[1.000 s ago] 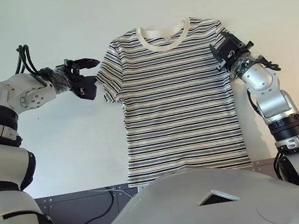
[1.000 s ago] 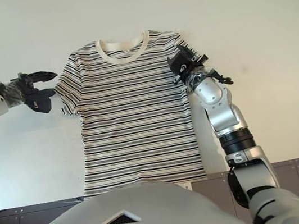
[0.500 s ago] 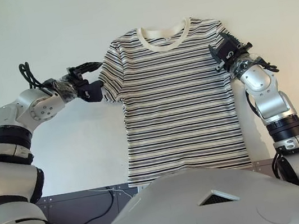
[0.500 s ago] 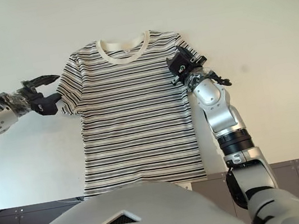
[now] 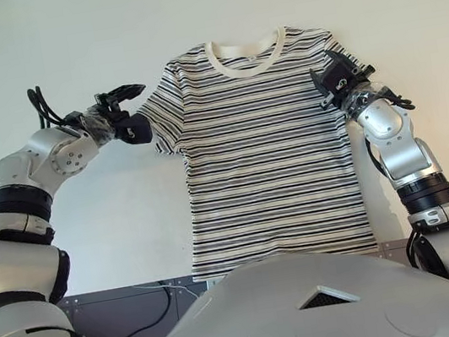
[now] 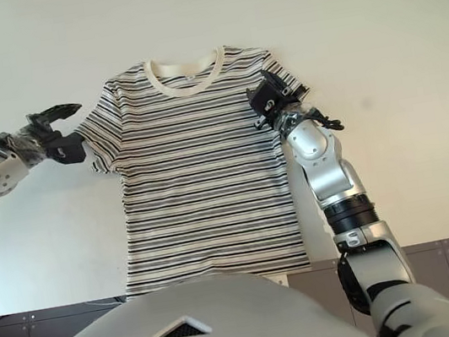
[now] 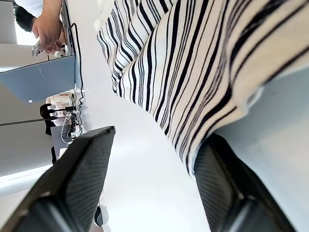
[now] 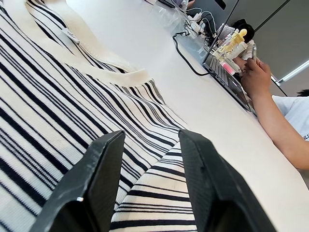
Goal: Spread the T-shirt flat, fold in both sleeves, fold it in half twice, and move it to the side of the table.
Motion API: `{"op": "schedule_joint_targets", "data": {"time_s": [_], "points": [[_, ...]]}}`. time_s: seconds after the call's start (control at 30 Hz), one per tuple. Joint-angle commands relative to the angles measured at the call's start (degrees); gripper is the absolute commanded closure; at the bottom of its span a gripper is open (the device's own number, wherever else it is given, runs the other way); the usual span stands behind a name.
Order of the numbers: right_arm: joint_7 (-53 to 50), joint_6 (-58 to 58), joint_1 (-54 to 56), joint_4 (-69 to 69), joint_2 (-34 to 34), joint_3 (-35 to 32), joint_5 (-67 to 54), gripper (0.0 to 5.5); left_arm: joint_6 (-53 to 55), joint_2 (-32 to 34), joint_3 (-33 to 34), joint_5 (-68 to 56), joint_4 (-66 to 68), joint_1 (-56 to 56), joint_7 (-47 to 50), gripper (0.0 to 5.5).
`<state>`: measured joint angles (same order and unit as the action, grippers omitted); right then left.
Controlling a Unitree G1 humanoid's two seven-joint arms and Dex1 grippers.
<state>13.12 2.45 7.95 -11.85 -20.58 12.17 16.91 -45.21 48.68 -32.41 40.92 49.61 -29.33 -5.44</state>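
Note:
A black-and-white striped T-shirt (image 5: 265, 153) lies flat on the white table (image 5: 91, 241), its cream collar (image 5: 247, 52) on the far side. My left gripper (image 5: 131, 108) is open just off the hem of the shirt's left sleeve (image 7: 193, 72). One of its fingers (image 7: 82, 179) stands clear of the cloth and the other is close against the hem. My right gripper (image 5: 331, 75) rests on the right sleeve (image 8: 159, 203) near the shoulder, part open, with a raised fold of it between its fingers (image 8: 104, 169).
The table's front edge (image 5: 124, 289) runs just below the shirt's bottom hem. A laptop (image 8: 227, 77) and a black cable (image 8: 186, 53) lie on the table beyond the collar. Bare tabletop stretches to either side of the shirt.
My left arm shifted slightly, its open gripper staying beside the left sleeve's hem. My right gripper shifted slightly inward over the right sleeve.

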Motion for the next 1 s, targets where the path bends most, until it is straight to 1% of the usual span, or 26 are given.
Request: {"op": "schedule_joint_targets", "data": {"time_s": [0.03, 0.2, 0.27, 0.33, 0.37, 0.4, 0.47, 0.5, 0.63, 0.73, 0.77, 0.83, 0.9, 0.93, 0.97, 1.0], "points": [[-0.2, 0.1, 0.1, -0.1, 0.7, 0.6, 0.6, 3.43, -0.1, 0.7, -2.2, 3.5, 0.3, 4.3, -0.7, 3.21], [-0.6, -0.3, -0.7, 0.6, 1.2, 0.6, 0.7, 3.43, 2.3, 0.3, -0.3, 1.2, 0.8, 5.5, -1.9, 4.04], [-0.5, -0.4, -0.5, 0.5, 1.3, 0.6, 0.8, 3.43, 3.6, -0.1, 0.2, 1.0, 1.4, 5.3, -1.9, 4.49], [-0.5, -0.3, -0.3, 0.3, 1.6, 0.7, 0.8, 3.43, 4.8, -0.4, 0.3, 1.3, 2.0, 4.7, -1.5, 4.65], [-0.5, -0.3, -0.3, 0.3, 1.7, 0.7, 0.9, 3.43, 5.2, -0.6, 0.3, 1.5, 2.4, 4.4, -1.3, 4.88], [-0.5, -0.3, -0.4, 0.4, 1.9, 0.7, 1.0, 3.43, 5.4, -0.7, 0.1, 1.7, 2.7, 4.0, -1.2, 4.95], [-0.6, -0.4, -0.9, 0.7, 2.0, 0.7, 1.1, 3.43, 4.4, -1.1, -0.5, 2.2, 2.3, 4.0, -1.2, 5.34], [-0.5, -0.5, -0.9, 0.8, 2.1, 0.7, 1.1, 3.43, 3.7, -1.1, -0.9, 2.5, 1.7, 4.4, -1.1, 5.38], [-0.4, -0.5, -1.1, 0.9, 2.0, 0.4, 1.0, 3.43, 2.5, -0.8, -1.1, 3.1, 0.5, 5.2, -0.5, 5.38], [-0.5, -0.5, -1.2, 0.9, 1.9, 0.3, 1.0, 3.43, 6.1, -1.2, 0.7, 2.3, 0.4, 5.6, 0.3, 5.38], [-0.5, -0.5, -1.4, 0.9, 1.7, 0.2, 1.0, 3.43, 6.4, -0.4, 1.4, 1.6, 0.0, 6.4, -0.6, 5.19], [-0.6, -0.5, -2.1, 1.3, 1.3, -0.2, 1.0, 3.43, 4.3, 4.4, 3.2, -2.0, -3.9, 10.0, -4.7, 4.84], [-1.1, -0.7, -4.0, 2.2, 1.0, -0.7, 1.0, 3.43, 1.0, 10.1, 5.2, -8.2, -11.9, 15.5, -10.9, 4.52], [-1.4, -0.9, -4.7, 2.4, 1.2, -0.7, 1.1, 3.43, 0.4, 11.3, 5.5, -11.4, -16.0, 17.8, -14.1, 4.41], [-1.6, -0.9, -4.9, 2.4, 1.4, -0.5, 1.3, 3.43, 0.6, 11.5, 5.7, -13.9, -19.4, 19.4, -16.8, 4.36], [-1.7, -0.9, -4.8, 2.3, 1.7, -0.3, 1.5, 3.43, 1.4, 11.1, 5.9, -15.5, -21.8, 20.4, -18.6, 4.19]]}}
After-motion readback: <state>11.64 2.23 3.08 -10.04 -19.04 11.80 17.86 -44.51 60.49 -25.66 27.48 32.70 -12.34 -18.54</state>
